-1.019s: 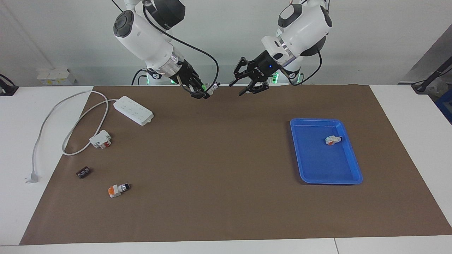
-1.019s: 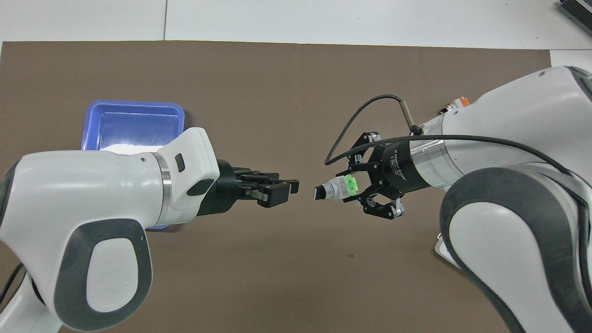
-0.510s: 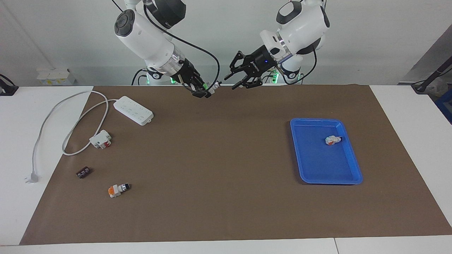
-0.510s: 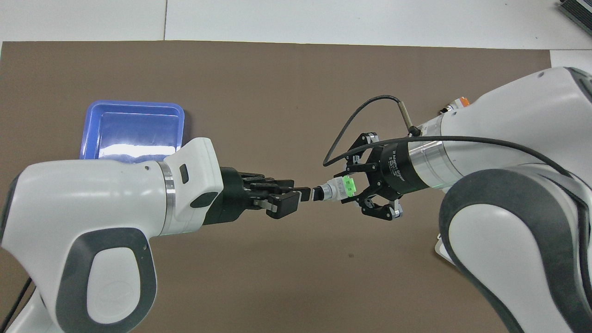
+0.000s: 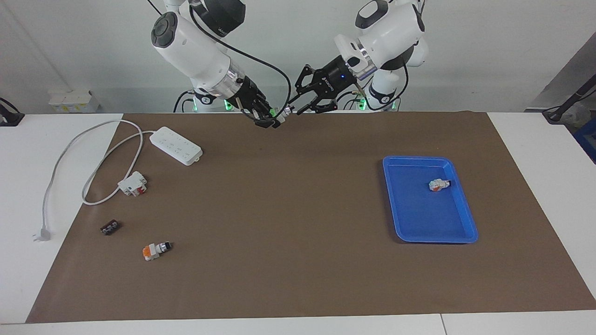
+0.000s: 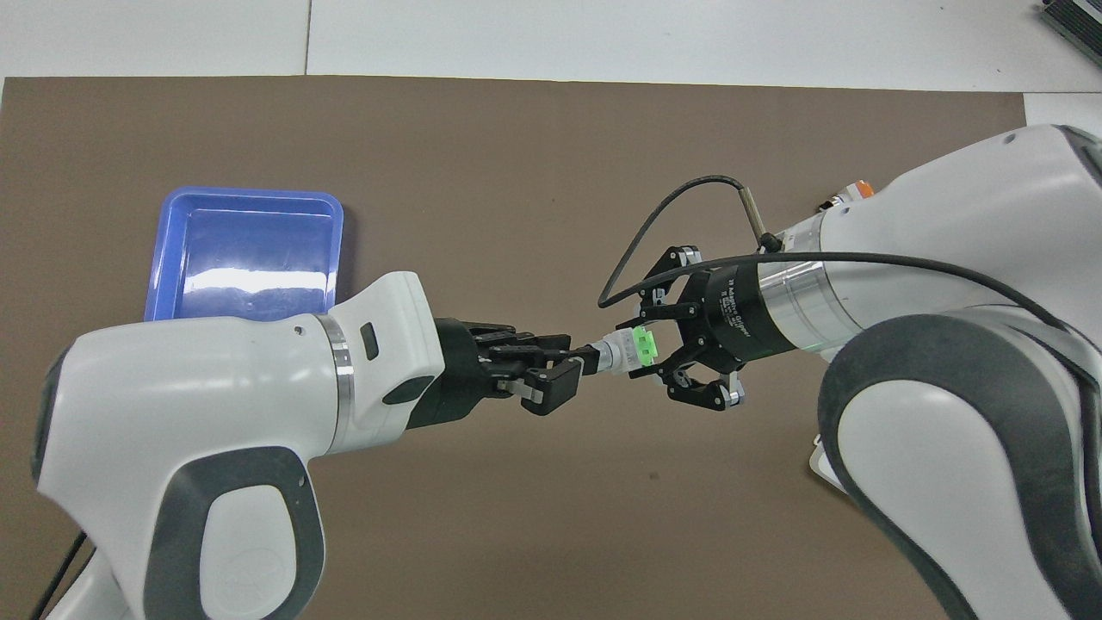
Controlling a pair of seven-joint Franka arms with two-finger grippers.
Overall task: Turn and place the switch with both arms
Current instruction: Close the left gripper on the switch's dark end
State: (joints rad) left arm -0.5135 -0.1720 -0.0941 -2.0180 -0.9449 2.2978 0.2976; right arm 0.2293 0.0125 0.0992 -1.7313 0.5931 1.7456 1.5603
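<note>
Gripping the switch [image 6: 627,351], right fingers [image 6: 661,372]; left fingers [image 6: 555,389] touching.

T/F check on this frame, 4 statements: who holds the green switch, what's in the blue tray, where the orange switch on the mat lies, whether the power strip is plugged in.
1. The right pincer holds the green switch up in the air. True.
2. The blue tray is empty. False: a small orange-ended switch lies in it.
3. The orange switch on the mat lies toward the right arm's end. True.
4. The power strip is plugged in. False: its plug lies loose on the table.
</note>
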